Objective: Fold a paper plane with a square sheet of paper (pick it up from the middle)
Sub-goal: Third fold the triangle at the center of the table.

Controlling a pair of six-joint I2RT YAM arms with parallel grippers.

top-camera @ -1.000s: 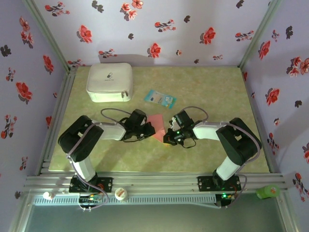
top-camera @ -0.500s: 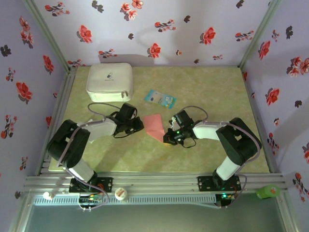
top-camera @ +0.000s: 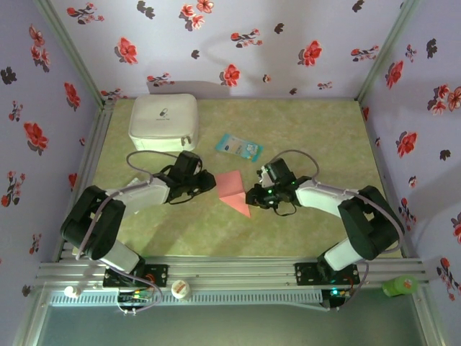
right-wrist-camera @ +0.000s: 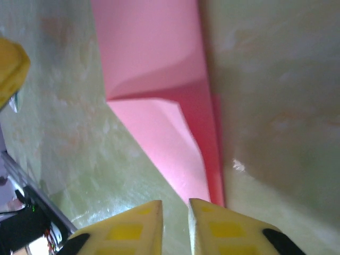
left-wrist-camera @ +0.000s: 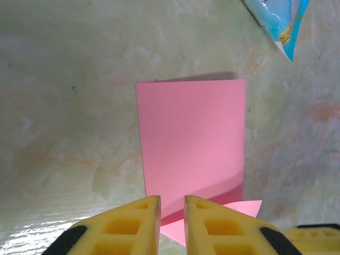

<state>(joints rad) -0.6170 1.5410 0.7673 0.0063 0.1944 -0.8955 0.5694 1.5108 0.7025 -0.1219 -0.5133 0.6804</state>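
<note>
Top external view shows you the pink paper [top-camera: 233,188] lying flat on the table [top-camera: 317,137], midway between the two arms, well clear of the white case [top-camera: 164,122] and the blue packet [top-camera: 238,146]. It is no longer a plain square, since its near end runs to a point. The left gripper [top-camera: 207,182] sits just beside its left edge and the right gripper [top-camera: 251,196] just beside its right edge.

Left wrist view gives you the paper [left-wrist-camera: 191,138] as a flat rectangle with a darker folded band at its near end. The left gripper [left-wrist-camera: 171,212] hovers at that end, its jaws a narrow slit apart with nothing pinched.

Right wrist view shows the paper [right-wrist-camera: 154,53] with a slanted flap laid over it, tapering toward the right gripper [right-wrist-camera: 175,218]. These jaws are also slightly parted and grip nothing.

You appear to be early in the folding, with one corner turned in and the dart not yet shaped. The next move likely calls for one gripper to pin the sheet while the other lifts a free edge. The paper is thin, so expect it to slide if it is unpinned.
</note>
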